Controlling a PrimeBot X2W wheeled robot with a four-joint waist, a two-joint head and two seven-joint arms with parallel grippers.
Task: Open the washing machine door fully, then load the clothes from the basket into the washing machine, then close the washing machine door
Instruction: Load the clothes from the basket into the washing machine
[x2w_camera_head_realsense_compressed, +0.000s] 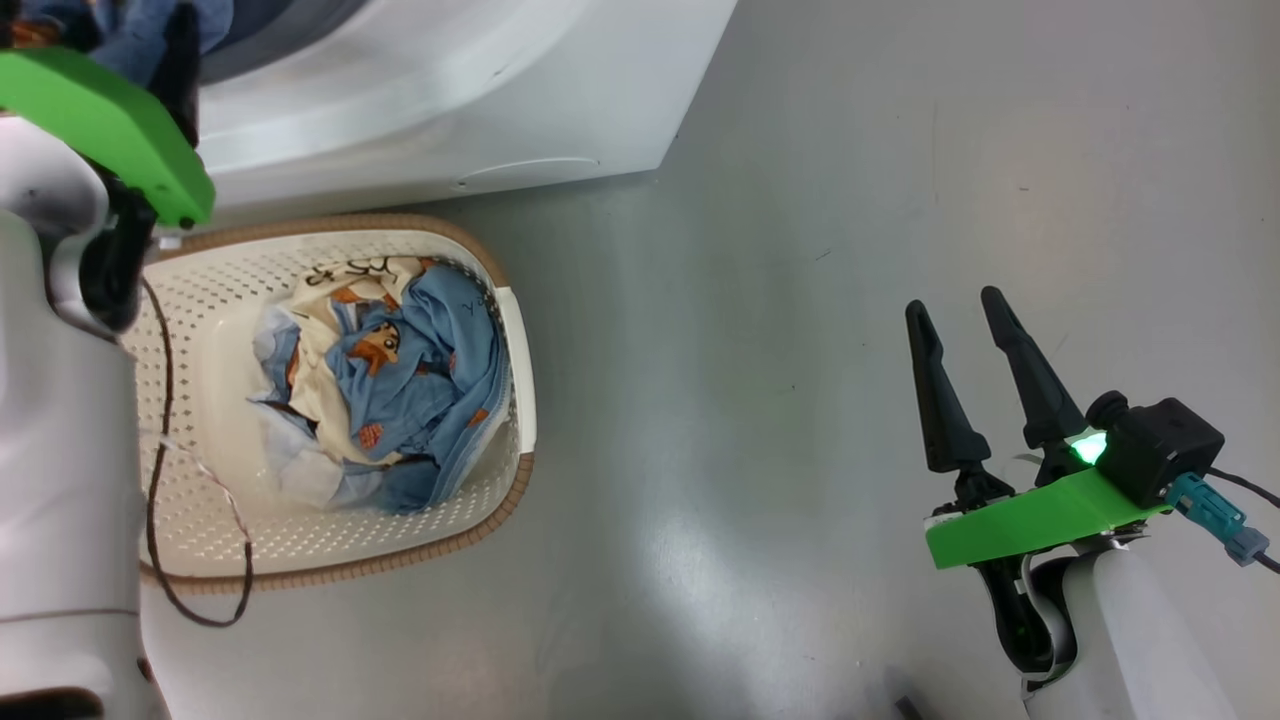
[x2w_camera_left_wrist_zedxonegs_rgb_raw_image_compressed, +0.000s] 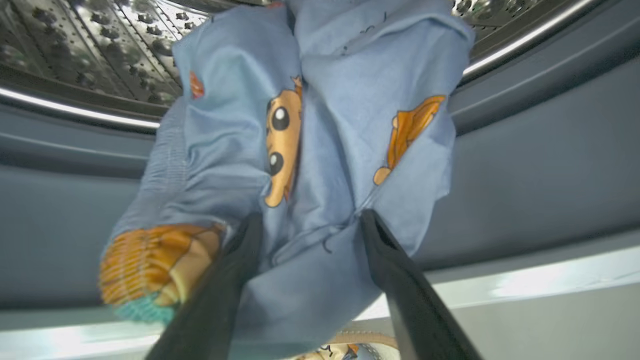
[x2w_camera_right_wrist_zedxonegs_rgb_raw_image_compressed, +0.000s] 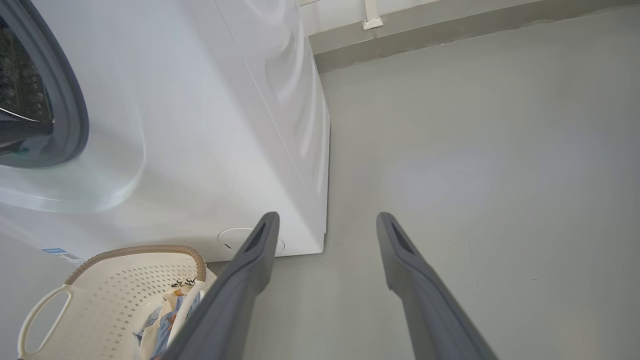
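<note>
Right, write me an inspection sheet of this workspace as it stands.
Surface: glossy grey floor.
Job's things: a blue garment lies at the mouth of the washing machine, across the grey gasket and into the steel drum. More clothes lie in the basket before the machine.
Clutter: nothing seen.
Tools: left tool open, with the garment between its fingers. Right tool open, holding nothing, over the floor.
Cables: a brown cable loops beside the left arm over the basket. A black cable runs at the right wrist.
Surroundings: wall base behind the machine.
</note>
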